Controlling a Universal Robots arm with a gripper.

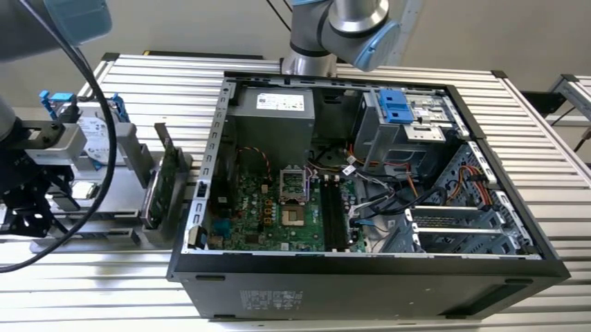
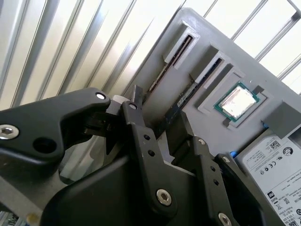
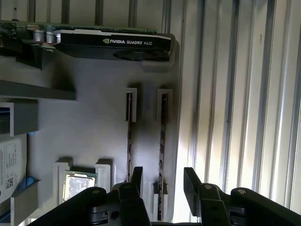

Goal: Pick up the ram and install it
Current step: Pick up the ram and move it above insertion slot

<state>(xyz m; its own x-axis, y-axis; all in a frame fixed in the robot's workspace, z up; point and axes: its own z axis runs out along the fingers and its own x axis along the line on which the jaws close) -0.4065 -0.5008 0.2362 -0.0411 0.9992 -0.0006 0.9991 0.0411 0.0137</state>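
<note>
In the exterior view the arm (image 1: 337,28) rises from its base behind the open computer case (image 1: 369,290). Its dark wrist end hangs at the exterior view's left, over a grey holder (image 1: 111,200) on the slatted tabletop (image 1: 544,138). The arm's upper part is cut off by the frame edge. One hard drive (image 1: 93,131) and one graphics card (image 1: 166,187) stand on the holder. The memory sticks there cannot be made out.

In the first wrist view two sticks stand on edge in two parallel slots of the holder. The gripper (image 3: 162,176) points down at them, released. Its two fingers (image 3: 137,176) are spread on either side of the ram (image 3: 162,136), with a gap on both sides. The second memory stick (image 3: 129,136) lies just outside one finger. One processor (image 3: 80,184) sits nearby, partly behind the gripper.

In the second wrist view the gripper body covers much of the holder. The ram (image 2: 181,101) runs between the parted fingers, its lower end hidden. The second memory stick is a thin line, hard to make out.
</note>
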